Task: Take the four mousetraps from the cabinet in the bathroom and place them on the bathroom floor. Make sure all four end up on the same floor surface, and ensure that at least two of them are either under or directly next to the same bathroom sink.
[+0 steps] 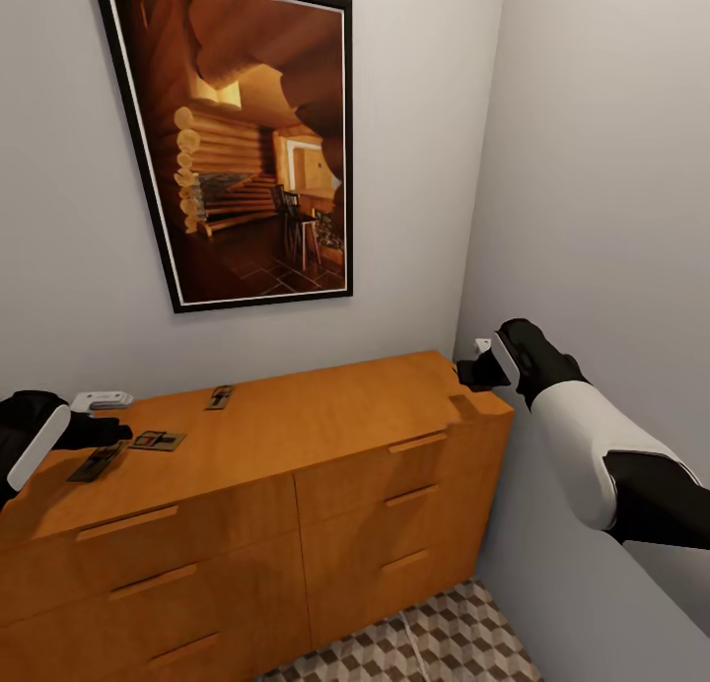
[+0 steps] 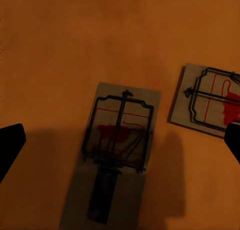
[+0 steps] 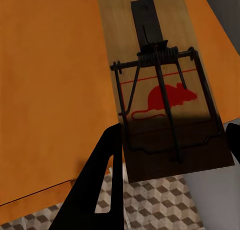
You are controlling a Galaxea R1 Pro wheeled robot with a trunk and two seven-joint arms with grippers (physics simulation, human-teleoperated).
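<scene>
Three mousetraps (image 1: 156,440) lie on cabinet (image 1: 325,416) top at its left end. Left gripper (image 2: 120,140) hovers over two, jaws apart. Right gripper (image 3: 172,155) at cabinet's right end, jaws clamped on fourth mousetrap (image 3: 160,90), above bathroom floor (image 3: 160,200).

Three mousetraps (image 1: 158,440) lie flat on the cabinet (image 1: 325,416); a fourth (image 3: 162,90) overhangs its edge.
</scene>
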